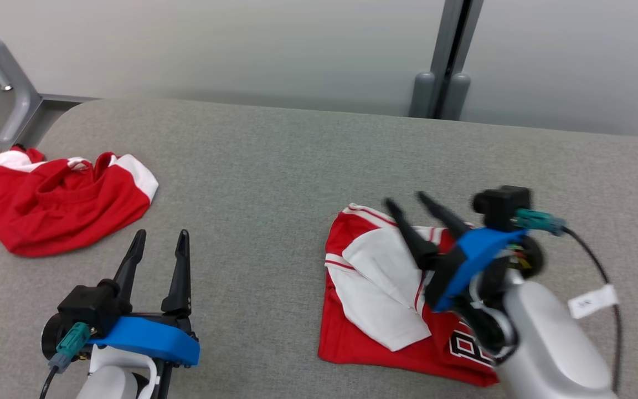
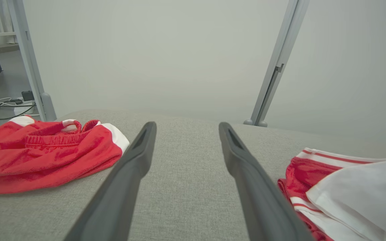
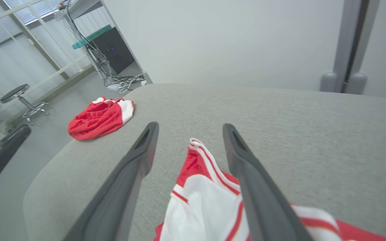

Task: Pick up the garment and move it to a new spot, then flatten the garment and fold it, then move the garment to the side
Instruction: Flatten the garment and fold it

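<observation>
Bright, soft, even light fills all three views and leaves only faint shadows on the grey fabric-covered table [image 1: 274, 166]. In the head view, motion blur smears the right hand [image 1: 405, 199]. The right wrist view is slightly soft throughout. In the left wrist view, the tall grey metal post [image 2: 277, 67] leans with wide-angle distortion.

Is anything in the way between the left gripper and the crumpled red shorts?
Nothing visible. The left gripper is open, and the red shorts lie ahead to its left with just grey tabletop between them. The folded jersey lies far off to the right.
</observation>
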